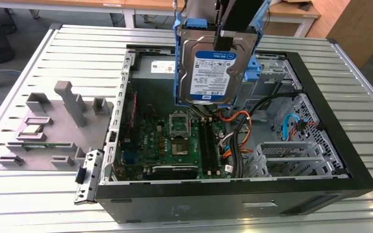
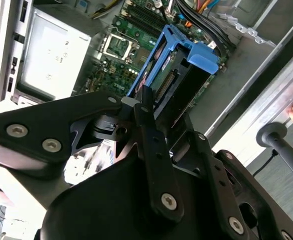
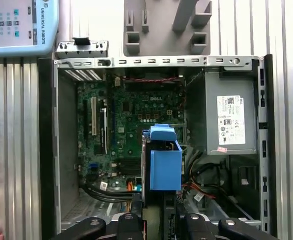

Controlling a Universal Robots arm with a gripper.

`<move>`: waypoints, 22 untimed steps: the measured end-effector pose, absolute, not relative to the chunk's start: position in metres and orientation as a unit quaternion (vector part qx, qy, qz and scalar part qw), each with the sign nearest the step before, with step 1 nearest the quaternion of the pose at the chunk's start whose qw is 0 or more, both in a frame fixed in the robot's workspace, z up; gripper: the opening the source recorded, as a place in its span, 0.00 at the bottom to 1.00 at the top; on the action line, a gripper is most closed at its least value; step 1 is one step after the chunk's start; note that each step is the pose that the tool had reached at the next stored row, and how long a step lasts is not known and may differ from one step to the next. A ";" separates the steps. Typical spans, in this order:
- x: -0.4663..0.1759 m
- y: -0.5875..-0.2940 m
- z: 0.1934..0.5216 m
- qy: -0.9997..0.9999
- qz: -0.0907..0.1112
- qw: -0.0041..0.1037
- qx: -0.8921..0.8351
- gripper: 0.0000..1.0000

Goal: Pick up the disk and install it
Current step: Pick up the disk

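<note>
Fingers [image 2: 147,125] clamped on disk [image 1: 211,73], above computer case [image 1: 238,206]

Robotics lab bench.
Beneath the fingers [image 1: 225,34] an open black computer case [image 1: 238,204] sits on a ribbed aluminium table [image 1: 31,204]; pale wooden desks [image 1: 293,12] stand behind.

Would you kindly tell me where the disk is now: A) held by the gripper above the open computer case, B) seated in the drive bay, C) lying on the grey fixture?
A: the gripper clamps the disk, which hangs upright over the motherboard inside the computer case.
</note>
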State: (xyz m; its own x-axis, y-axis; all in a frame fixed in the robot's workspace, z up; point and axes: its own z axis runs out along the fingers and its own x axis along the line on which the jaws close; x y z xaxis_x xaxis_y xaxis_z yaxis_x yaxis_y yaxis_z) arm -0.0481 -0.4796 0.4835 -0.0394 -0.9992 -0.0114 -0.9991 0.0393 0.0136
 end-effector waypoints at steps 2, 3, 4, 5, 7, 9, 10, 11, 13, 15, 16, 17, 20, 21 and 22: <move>-0.048 -0.485 0.483 -0.721 -0.009 0.001 0.693 0.35; -0.048 -0.488 0.484 -0.721 -0.008 0.001 0.693 0.35; -0.048 -0.490 0.483 -0.721 -0.008 0.001 0.693 0.35; -0.048 -0.493 0.483 -0.721 -0.008 0.001 0.693 0.35; -0.048 -0.498 0.483 -0.721 -0.008 0.002 0.693 0.35; -0.048 -0.504 0.483 -0.721 -0.008 0.002 0.693 0.35; -0.048 -0.506 0.483 -0.721 -0.007 0.002 0.693 0.35; -0.048 -0.509 0.483 -0.721 -0.007 0.002 0.693 0.35; -0.047 -0.514 0.484 -0.721 -0.007 0.003 0.693 0.35; -0.047 -0.517 0.483 -0.721 -0.006 0.003 0.693 0.35; -0.047 -0.518 0.483 -0.721 -0.006 0.003 0.693 0.35; -0.047 -0.519 0.483 -0.721 -0.006 0.003 0.693 0.35; -0.047 -0.519 0.483 -0.721 -0.006 0.003 0.693 0.35; -0.047 -0.519 0.483 -0.721 -0.006 0.003 0.693 0.35; -0.047 -0.519 0.483 -0.721 -0.006 0.003 0.693 0.35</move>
State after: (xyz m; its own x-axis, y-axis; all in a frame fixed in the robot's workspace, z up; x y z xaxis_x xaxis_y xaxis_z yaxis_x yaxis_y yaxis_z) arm -0.0473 -0.5192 0.4834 -0.0394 -0.9992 -0.0033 -0.9991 0.0393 0.0133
